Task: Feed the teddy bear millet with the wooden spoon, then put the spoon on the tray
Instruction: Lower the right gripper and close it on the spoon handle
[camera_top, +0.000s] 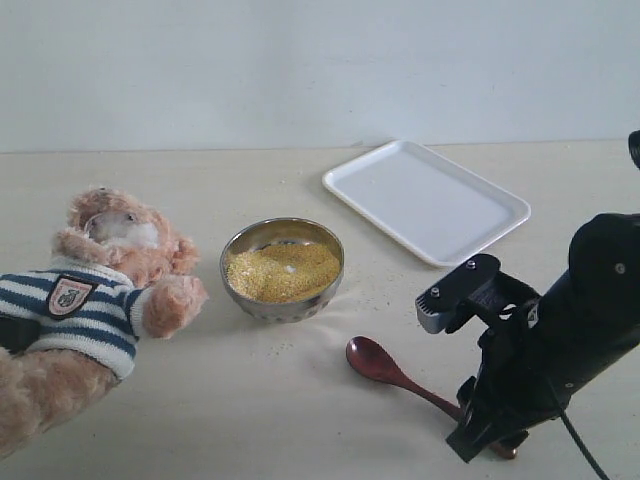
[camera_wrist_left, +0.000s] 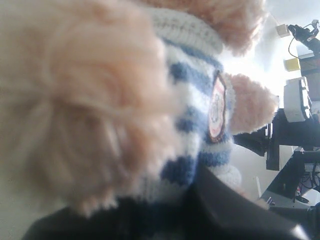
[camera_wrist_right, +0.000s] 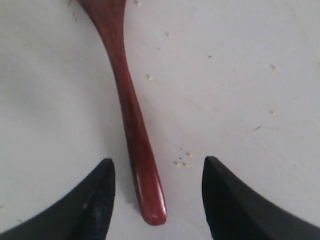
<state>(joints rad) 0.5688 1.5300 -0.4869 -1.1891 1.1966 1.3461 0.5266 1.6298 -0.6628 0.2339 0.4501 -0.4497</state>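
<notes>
The teddy bear (camera_top: 100, 290) leans back at the left, its striped shirt (camera_wrist_left: 190, 100) filling the left wrist view. My left gripper (camera_wrist_left: 165, 212) is shut on the teddy bear at its lower body, dark fingers (camera_wrist_left: 235, 205) pressed into the shirt; only a dark bit of it (camera_top: 12, 335) shows at the exterior view's left edge. Millet (camera_top: 283, 270) fills a steel bowl (camera_top: 232, 255) beside the bear's paw. The wooden spoon (camera_top: 375, 360) lies flat on the table in front of the bowl. My right gripper (camera_wrist_right: 157, 172) is open, low over the table, its fingers either side of the handle's end (camera_wrist_right: 131, 110) without touching it. The tray (camera_top: 430, 200) lies at the back right.
Loose millet grains (camera_wrist_right: 182, 162) are scattered on the table round the spoon and bowl. The right arm's black body (camera_top: 560, 330) stands over the front right of the table. A pale wall runs behind the table's far edge.
</notes>
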